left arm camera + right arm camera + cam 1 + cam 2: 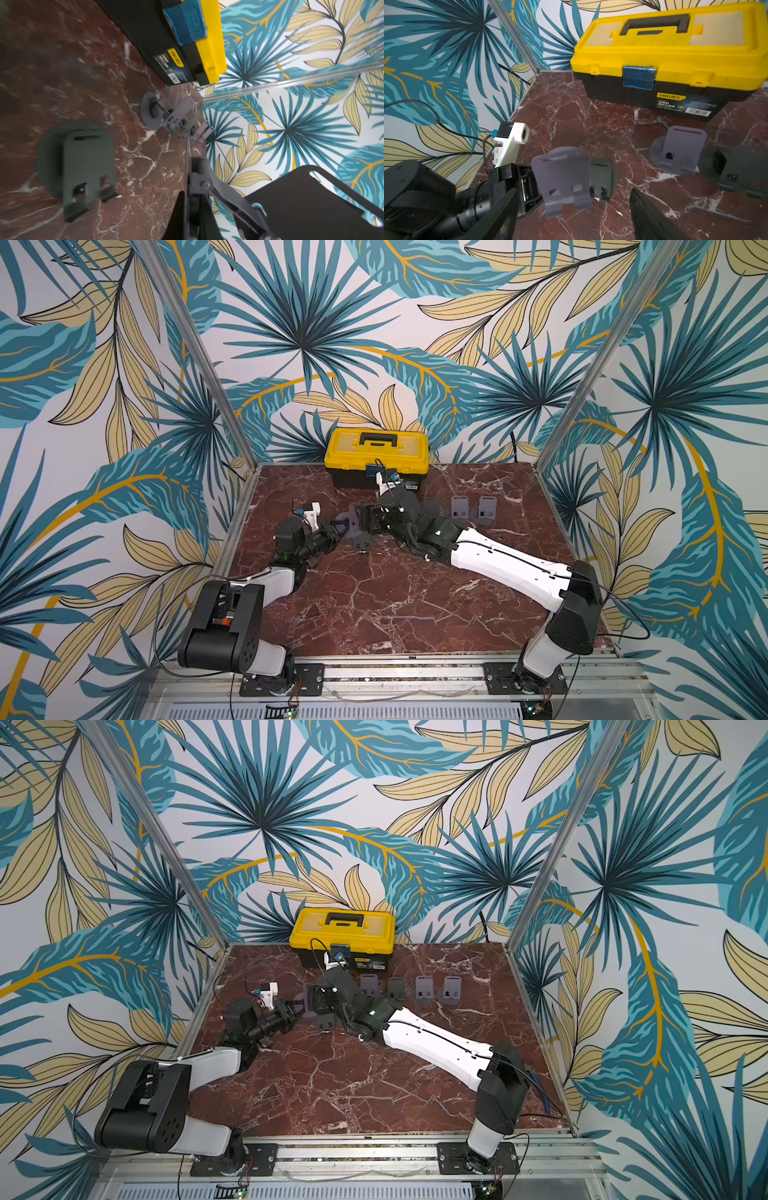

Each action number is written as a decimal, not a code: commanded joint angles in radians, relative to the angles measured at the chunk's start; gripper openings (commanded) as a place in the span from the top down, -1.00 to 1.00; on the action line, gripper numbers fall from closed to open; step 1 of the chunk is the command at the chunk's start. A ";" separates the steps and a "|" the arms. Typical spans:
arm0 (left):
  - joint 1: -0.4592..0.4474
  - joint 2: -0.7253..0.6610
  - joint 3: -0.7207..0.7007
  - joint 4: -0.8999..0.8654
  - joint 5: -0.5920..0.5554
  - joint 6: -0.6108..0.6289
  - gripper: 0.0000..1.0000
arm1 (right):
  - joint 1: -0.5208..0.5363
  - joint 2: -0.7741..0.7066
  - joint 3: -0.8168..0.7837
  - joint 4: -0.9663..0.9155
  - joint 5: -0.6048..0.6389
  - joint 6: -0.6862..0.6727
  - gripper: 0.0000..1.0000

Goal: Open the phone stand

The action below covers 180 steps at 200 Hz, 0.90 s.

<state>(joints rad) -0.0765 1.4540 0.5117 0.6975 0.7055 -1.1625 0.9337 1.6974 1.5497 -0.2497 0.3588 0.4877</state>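
A grey phone stand (562,178) hangs just above the marble table (395,597), its plate tilted up off its round base. My left gripper (191,199) is shut on the thin edge of that base; the stand's hinged arm (218,191) and dark plate (301,197) rise beside the fingers. In both top views the left gripper (337,526) and the held stand (309,996) sit left of centre. My right gripper (574,207) is open wide. Its fingers (650,218) stand on either side of the stand without touching it.
A second, darker stand (361,542) rests on the table below the held one. Several raised stands (424,990) stand in a row to the right. A yellow toolbox (376,456) stands against the back wall. Aluminium posts (199,352) frame the cell.
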 commanded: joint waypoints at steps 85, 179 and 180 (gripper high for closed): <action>-0.033 -0.011 0.076 -0.004 0.033 0.016 1.00 | -0.020 0.131 0.236 -0.283 -0.191 -0.110 -0.79; -0.043 -0.049 0.074 -0.003 0.037 0.020 1.00 | -0.041 0.219 0.299 -0.331 -0.212 -0.109 -0.73; -0.043 -0.049 0.074 -0.003 0.038 0.020 1.00 | -0.041 0.219 0.300 -0.331 -0.213 -0.110 -0.72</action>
<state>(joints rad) -0.1169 1.4425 0.5632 0.6773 0.7231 -1.1587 0.8974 1.8893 1.8153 -0.5613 0.1566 0.3885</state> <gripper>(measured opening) 0.106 0.879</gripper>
